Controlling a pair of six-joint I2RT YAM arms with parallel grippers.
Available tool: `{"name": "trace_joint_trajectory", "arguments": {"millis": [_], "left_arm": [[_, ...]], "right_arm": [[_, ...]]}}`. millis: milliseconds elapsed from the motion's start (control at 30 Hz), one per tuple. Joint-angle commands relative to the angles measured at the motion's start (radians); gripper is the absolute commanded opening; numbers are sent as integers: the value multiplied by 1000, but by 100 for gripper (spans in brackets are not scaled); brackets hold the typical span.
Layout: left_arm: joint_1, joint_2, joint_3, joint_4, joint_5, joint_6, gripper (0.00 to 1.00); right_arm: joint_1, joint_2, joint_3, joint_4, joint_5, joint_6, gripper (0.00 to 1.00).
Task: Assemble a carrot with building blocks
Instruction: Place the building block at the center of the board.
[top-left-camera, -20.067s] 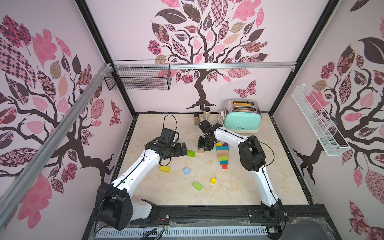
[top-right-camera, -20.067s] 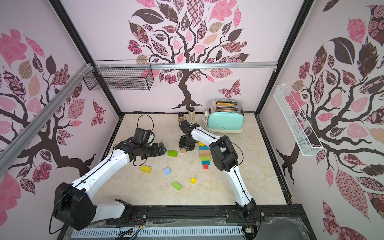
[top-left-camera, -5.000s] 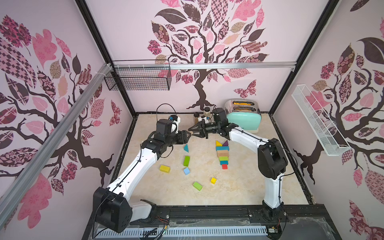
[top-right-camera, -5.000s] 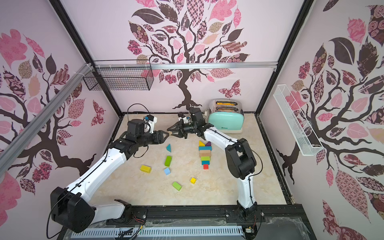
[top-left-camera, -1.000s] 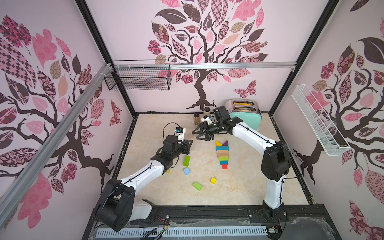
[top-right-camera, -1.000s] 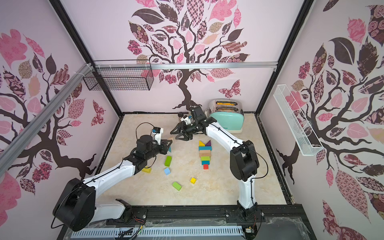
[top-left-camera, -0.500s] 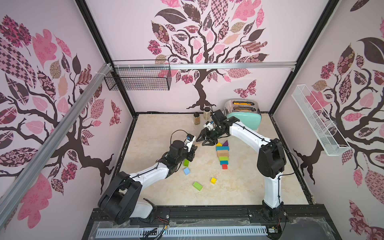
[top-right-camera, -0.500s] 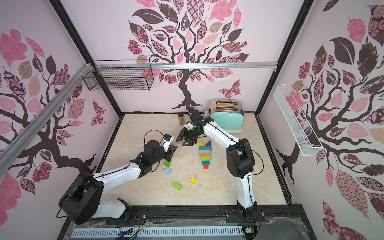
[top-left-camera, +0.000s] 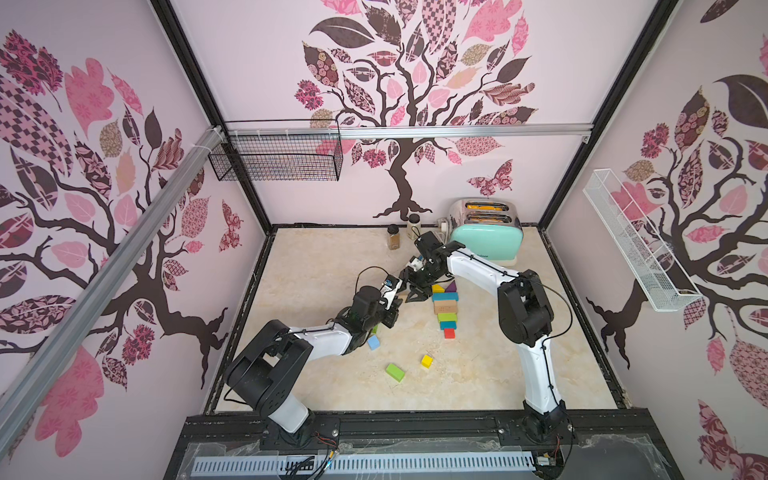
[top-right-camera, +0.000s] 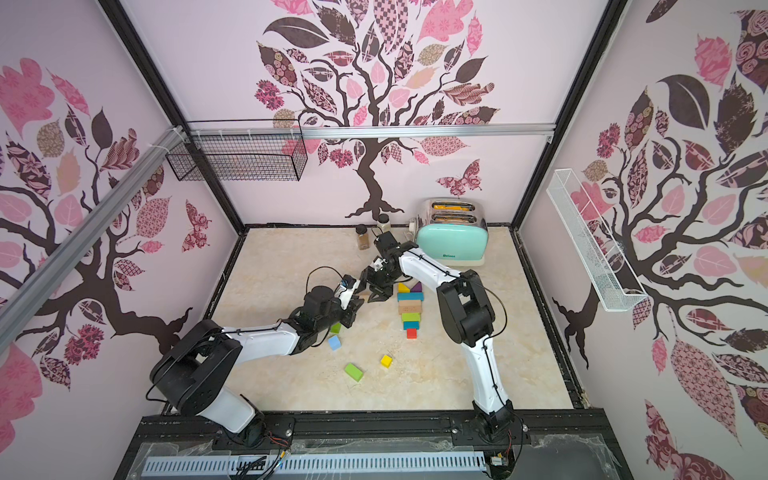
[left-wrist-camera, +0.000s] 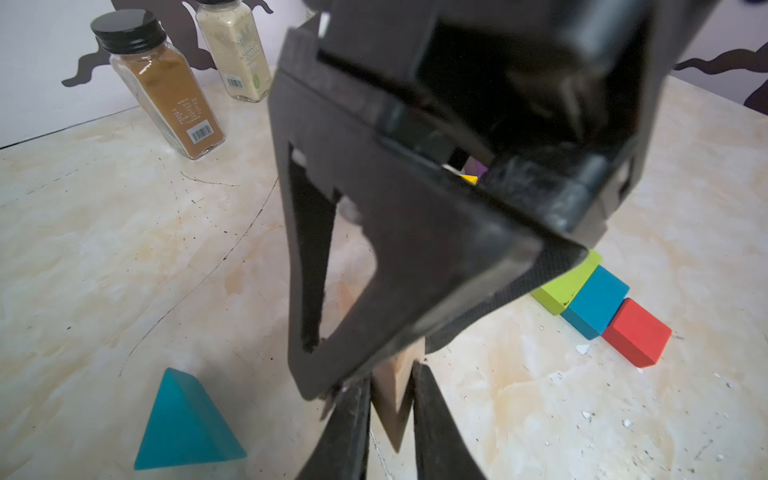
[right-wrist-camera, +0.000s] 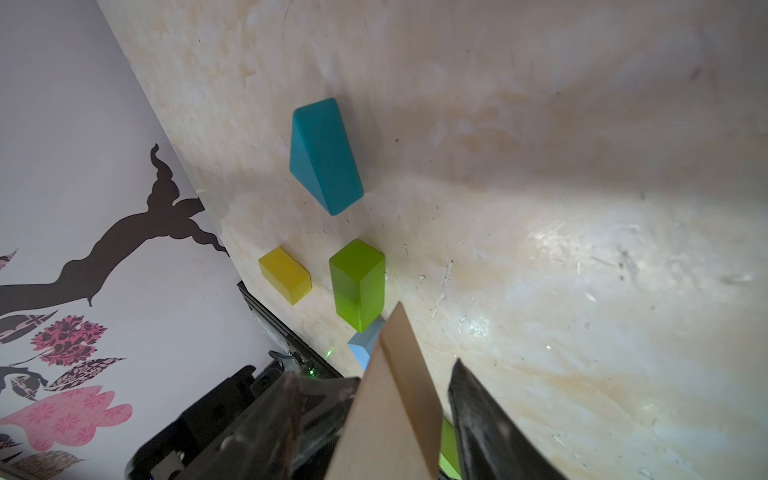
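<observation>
My left gripper (left-wrist-camera: 390, 374) is shut on a bare wood wedge (left-wrist-camera: 395, 399), held just above the table left of the block column. My right gripper (right-wrist-camera: 386, 374) straddles the same wedge (right-wrist-camera: 395, 395) from the other side, open, with a gap beside one finger. In a top view both grippers meet at the wedge (top-left-camera: 403, 293). The column runs from yellow (top-left-camera: 437, 288) and purple (top-left-camera: 451, 286) wedges, through teal (top-left-camera: 444, 296), wood (top-left-camera: 445, 307), green and blue bricks, to a red cube (top-left-camera: 449, 333). A teal wedge (left-wrist-camera: 187, 419) lies close by.
Loose blocks: a light blue cube (top-left-camera: 373, 342), a green brick (top-left-camera: 395, 372), a yellow cube (top-left-camera: 427, 360), a yellow brick (right-wrist-camera: 284, 274) and another green brick (right-wrist-camera: 357, 282). Two spice jars (top-left-camera: 393, 237) and a mint toaster (top-left-camera: 486, 235) stand at the back wall.
The right gripper has risen, and the left has come down and across toward the left side of the column. The left arm has stretched out lower. The right jaws stand slightly wider.
</observation>
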Motion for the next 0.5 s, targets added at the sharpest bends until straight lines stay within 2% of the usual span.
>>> {"name": "trace_joint_trajectory", "arguments": {"millis": [0,300,467], "left_arm": [[-10,23,2,62,-22,-7,22],[-14,54,9,72,-40,-1,23],[-14,69,17,70,-46,-4,27]], "right_arm": [[-6,6,40,-14,13,-10,54],[-5,-6,38,-45,31,-38,38],[-6,-4,38,-48,35,-46,21]]}}
